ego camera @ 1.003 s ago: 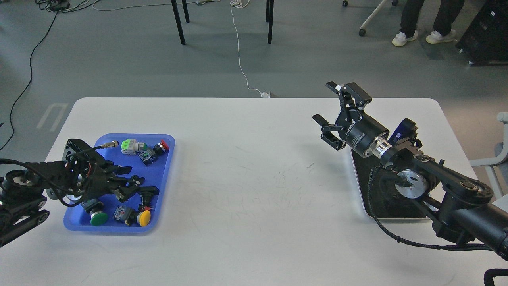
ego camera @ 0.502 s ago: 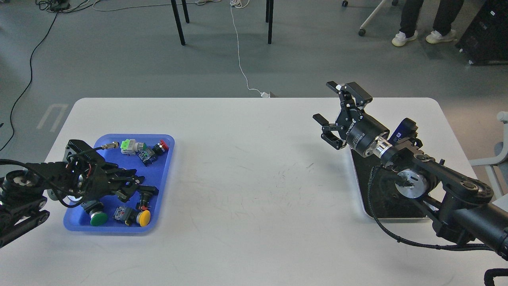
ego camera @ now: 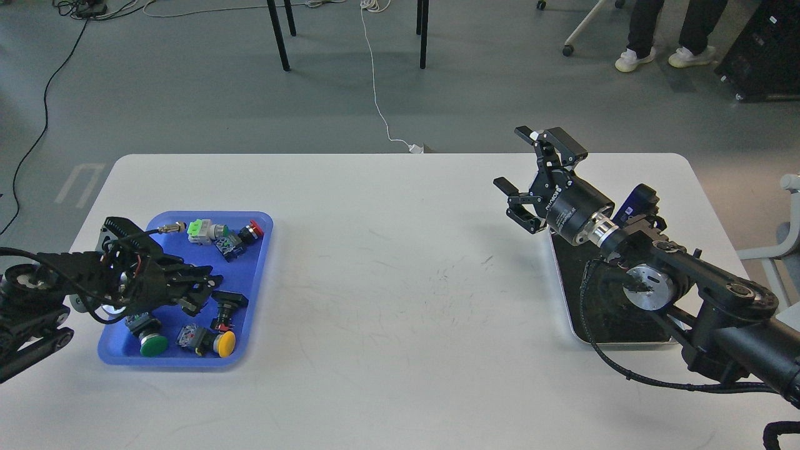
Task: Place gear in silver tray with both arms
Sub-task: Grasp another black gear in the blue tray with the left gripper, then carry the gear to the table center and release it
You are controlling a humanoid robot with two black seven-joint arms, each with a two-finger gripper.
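The silver tray [ego camera: 561, 281] lies at the table's right side, its dark floor largely covered by my right arm. My right gripper [ego camera: 515, 159] is open and empty, raised above the table just beyond the tray's far left corner. My left gripper [ego camera: 201, 289] is low inside the blue plastic tray [ego camera: 261, 262], among several push-button parts. Its dark fingers are drawn close together, and I cannot tell whether they hold anything. No gear shows apart from these parts. A black button part [ego camera: 226, 304] lies just right of the left fingers.
In the blue tray there are a green-capped button [ego camera: 153, 344], a yellow-capped button [ego camera: 225, 342], a light green part [ego camera: 201, 229] and a red-capped part [ego camera: 253, 229]. A person's feet and table legs stand on the floor beyond the table.
The left gripper's fingers have drawn closer together inside the blue tray. The right arm has not moved.
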